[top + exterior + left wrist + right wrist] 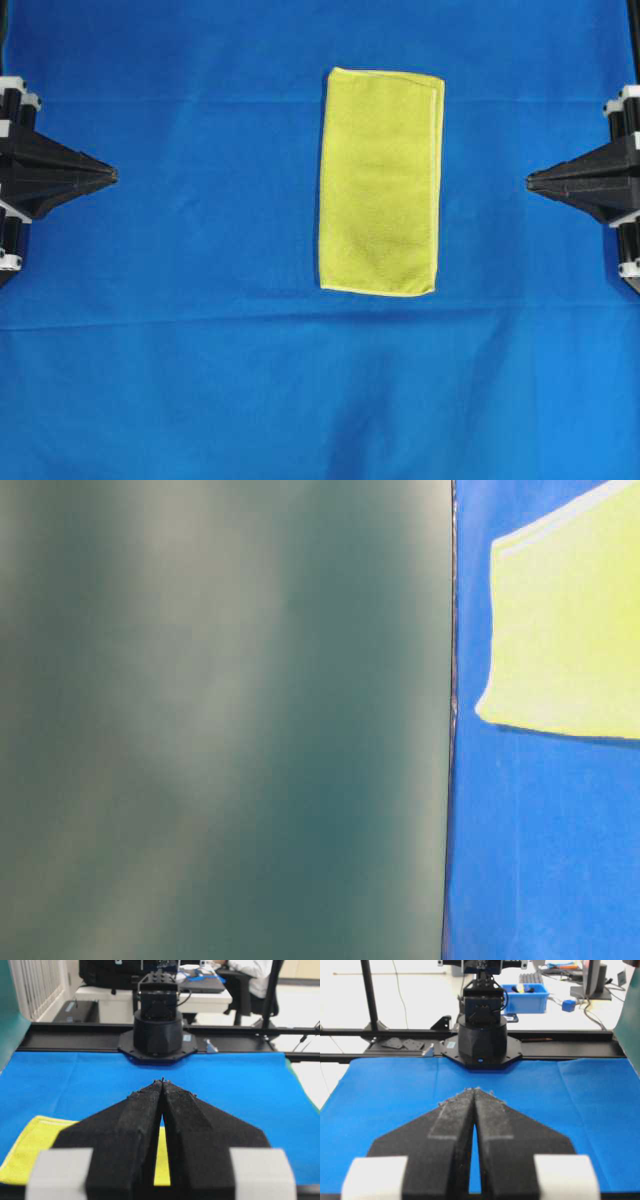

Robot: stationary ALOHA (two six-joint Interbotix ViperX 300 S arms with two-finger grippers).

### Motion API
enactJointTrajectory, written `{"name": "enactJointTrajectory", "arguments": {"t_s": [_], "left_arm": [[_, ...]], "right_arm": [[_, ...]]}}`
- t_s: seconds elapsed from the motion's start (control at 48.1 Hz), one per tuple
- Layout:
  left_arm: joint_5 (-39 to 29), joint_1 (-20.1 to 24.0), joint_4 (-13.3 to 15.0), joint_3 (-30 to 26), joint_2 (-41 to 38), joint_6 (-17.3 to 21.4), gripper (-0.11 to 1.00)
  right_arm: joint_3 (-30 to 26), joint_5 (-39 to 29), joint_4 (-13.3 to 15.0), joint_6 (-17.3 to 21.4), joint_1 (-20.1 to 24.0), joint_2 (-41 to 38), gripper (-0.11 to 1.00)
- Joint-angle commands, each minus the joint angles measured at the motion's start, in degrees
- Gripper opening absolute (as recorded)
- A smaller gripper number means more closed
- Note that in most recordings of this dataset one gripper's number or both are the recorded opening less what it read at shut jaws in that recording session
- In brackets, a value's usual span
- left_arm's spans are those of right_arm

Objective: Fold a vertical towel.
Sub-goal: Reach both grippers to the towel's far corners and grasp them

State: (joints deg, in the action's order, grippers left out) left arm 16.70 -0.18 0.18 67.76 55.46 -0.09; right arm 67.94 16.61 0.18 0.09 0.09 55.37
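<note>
Worktop: blue cloth [180,380] covers it, mostly smooth.
Towel [381,182]: lies flat, long axis running away from me, slightly right of centre.
Left tool [112,175]: clenched, empty, parked well apart.
Right tool [530,181]: same, clenched and empty.
My plan: I'd open both, pinch the two near corners, and carry them evenly onto the far hem.

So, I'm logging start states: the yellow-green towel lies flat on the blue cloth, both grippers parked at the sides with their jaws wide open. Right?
Not quite. The left gripper and right gripper are shut, fingertips meeting, as both wrist views show. The rest holds: the towel lies flat on the blue cloth, grippers at the sides.
</note>
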Motion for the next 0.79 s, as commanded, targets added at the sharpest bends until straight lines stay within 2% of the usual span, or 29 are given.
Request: {"name": "enactJointTrajectory", "arguments": {"t_s": [0.0,0.291,0.644,0.707,0.769], "left_arm": [[0.4,-0.1,1.9,-1.7,-1.1,-1.2,0.0],[4.7,0.9,1.8,-2.6,-8.0,-1.5,0.0],[8.4,8.2,1.9,-7.8,-25.7,-1.7,0.01],[8.6,9.7,1.8,-9.2,-29.2,-1.6,0.05],[8.9,11.3,1.9,-11.0,-33.1,-1.6,0.18]], "right_arm": [[-1.7,0.4,-0.3,0.0,-0.4,-0.5,0.0],[-3.0,-5.9,-1.0,1.9,-6.9,-4.9,0.0],[-3.8,-6.9,-1.1,2.9,-17.6,-17.2,0.01],[-4.4,-6.9,-1.1,2.8,-19.9,-20.3,0.01],[-5.3,-7.1,-1.0,2.8,-21.9,-23.3,0.05]]}}
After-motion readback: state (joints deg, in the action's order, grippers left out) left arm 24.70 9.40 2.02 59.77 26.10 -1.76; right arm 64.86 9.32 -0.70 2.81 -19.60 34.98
